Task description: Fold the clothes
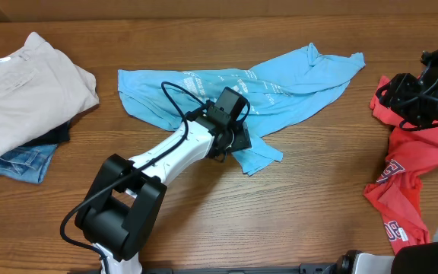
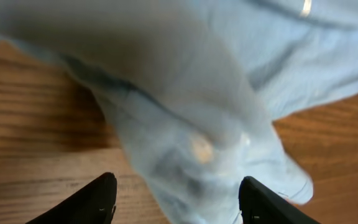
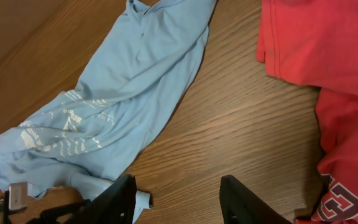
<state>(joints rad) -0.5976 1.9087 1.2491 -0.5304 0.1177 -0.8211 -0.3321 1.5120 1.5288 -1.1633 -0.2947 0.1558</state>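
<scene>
Nearest: left hand (image 2: 178,186), spread, straddling the near flap of the sky-blue T-shirt (image 1: 280,84), not yet pinching. Lies rumpled across the desk (image 1: 318,205). Soft, light and limp, so likely bunches; best pinched at a hem edge. To its right: right hand (image 3: 178,186), spread and empty, by the red T-shirts (image 1: 405,171).

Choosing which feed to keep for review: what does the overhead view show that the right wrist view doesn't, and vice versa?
Only overhead: the folded pile at far left and the left arm from base to wrist. Only right wrist: the right gripper clearly open over bare table. Both: the sky-blue T-shirt and the red T-shirts.
</scene>
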